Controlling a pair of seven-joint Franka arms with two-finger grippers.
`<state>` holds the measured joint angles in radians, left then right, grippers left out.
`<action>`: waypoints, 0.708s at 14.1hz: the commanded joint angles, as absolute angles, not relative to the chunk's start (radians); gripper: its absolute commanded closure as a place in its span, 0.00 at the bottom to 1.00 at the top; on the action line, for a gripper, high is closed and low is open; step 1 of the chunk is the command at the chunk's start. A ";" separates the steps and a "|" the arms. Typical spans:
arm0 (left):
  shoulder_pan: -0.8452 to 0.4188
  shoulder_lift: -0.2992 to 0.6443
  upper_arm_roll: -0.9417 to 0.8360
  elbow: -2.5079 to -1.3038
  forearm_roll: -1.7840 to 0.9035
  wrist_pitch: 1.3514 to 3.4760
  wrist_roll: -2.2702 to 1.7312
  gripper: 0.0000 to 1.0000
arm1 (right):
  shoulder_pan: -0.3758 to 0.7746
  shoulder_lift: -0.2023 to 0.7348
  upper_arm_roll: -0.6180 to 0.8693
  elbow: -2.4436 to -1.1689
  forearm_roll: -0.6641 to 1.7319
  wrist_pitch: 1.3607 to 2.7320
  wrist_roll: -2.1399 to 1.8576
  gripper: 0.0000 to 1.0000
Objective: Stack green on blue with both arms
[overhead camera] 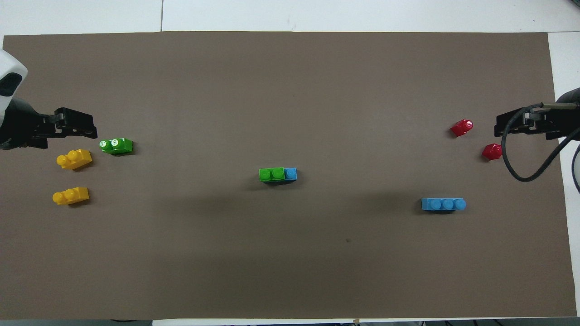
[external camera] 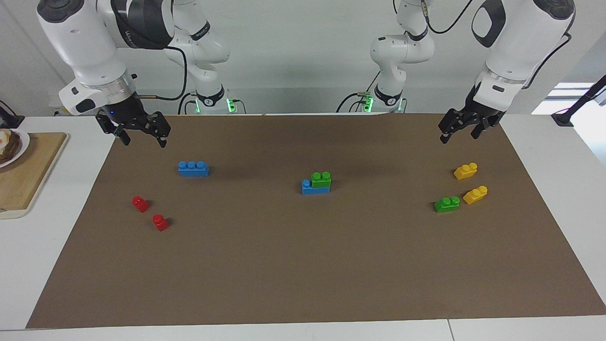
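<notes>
Both arms are seen raised above the brown mat (external camera: 303,265), each wrist angled down toward the table. The left gripper (external camera: 462,130) is held in the air over the mat's edge at the left arm's end, jaws spread and empty; in the overhead view only its black tip and part of the white wrist (overhead camera: 74,129) are shown, the rest being cut off at the frame's edge. The right gripper (external camera: 141,135) is held over the mat's edge at the right arm's end, jaws likewise apart with nothing between them; from above it (overhead camera: 521,127) is largely cut off, and a looping black cable (overhead camera: 521,176) is draped in front of it.

A green brick (external camera: 321,179) is shown seated on a blue brick (external camera: 308,188) at the mat's centre, well apart from both sets of jaws, with 1 blue stud left uncovered. A 2nd green brick (external camera: 447,204) lies below and clear of the left jaws, just beside 1 of 2 yellow bricks (external camera: 476,194); the other yellow brick (external camera: 466,171) lies farther from those jaws. A 2nd blue brick (external camera: 193,168) is seen near the right jaws, untouched, with 2 red bricks (external camera: 140,203) (external camera: 160,222) closer to them. A wooden board (external camera: 28,175) with a plate (external camera: 19,149) is partly cut off at the frame's edge, its contents hard to make out
</notes>
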<state>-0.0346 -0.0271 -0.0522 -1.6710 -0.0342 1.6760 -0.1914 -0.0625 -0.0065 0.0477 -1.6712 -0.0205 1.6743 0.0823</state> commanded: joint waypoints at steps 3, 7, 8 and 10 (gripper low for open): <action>-0.029 -0.034 -0.052 -1.680 -0.021 1.652 -0.172 0.00 | -0.081 0.005 0.058 -1.655 -0.018 1.684 0.075 0.02; -0.029 -0.037 -0.052 -1.686 -0.021 1.651 -0.173 0.00 | -0.081 0.003 0.060 -1.655 -0.018 1.689 0.075 0.02; -0.029 -0.037 -0.051 -1.686 -0.021 1.651 -0.173 0.00 | -0.081 0.005 0.060 -1.655 -0.018 1.689 0.075 0.02; -0.029 -0.037 -0.051 -1.684 -0.021 1.651 -0.173 0.00 | -0.081 0.005 0.060 -1.655 -0.018 1.695 0.075 0.02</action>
<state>-0.0346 -0.0268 -0.0515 -1.6741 -0.0342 1.6606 -0.1910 -0.0627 -0.0062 0.0472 -1.6697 -0.0205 1.6791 0.0823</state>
